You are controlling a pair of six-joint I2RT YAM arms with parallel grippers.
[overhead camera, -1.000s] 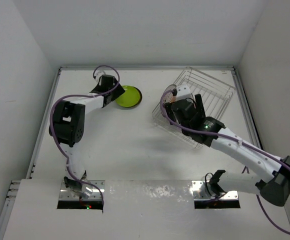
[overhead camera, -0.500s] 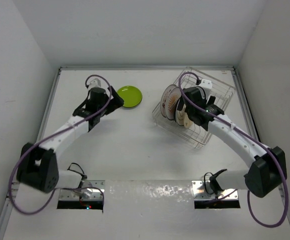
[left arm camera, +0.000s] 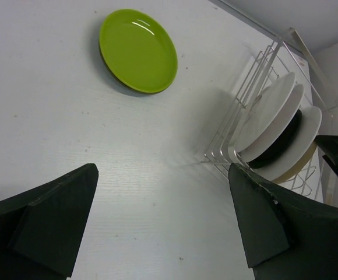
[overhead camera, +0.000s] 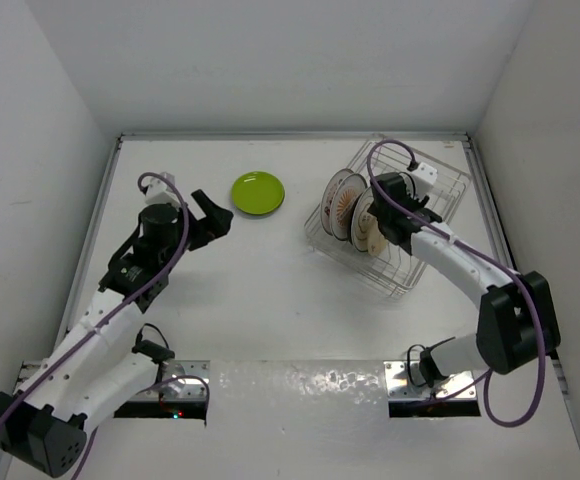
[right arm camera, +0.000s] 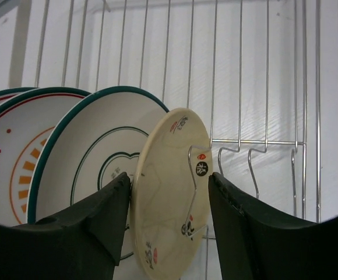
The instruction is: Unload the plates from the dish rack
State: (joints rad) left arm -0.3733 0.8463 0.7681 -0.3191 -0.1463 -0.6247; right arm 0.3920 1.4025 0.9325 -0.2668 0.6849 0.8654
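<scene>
Plates stand on edge in a row between the prongs of the silvery wire dish rack (overhead camera: 448,172), which sits askew at the far right of the white desk (overhead camera: 270,300). At its left end are white round plates with orange-red patterns (overhead camera: 342,203), then a white plate with a teal rim (right arm camera: 93,157) and a small tan plate with printed marks (right arm camera: 166,181). From the left wrist view, a black plate (left arm camera: 281,146) shows between white ones. One lime green round plate (overhead camera: 258,192) lies flat on the desk, well left of the rack.

The left gripper (overhead camera: 210,212) hangs near the green plate, fingers (left arm camera: 52,224) spread wide and holding nothing. The right gripper (overhead camera: 382,222) is over the rack, fingers (right arm camera: 84,227) half-spread either side of the tan plate. I cannot tell whether they touch it.
</scene>
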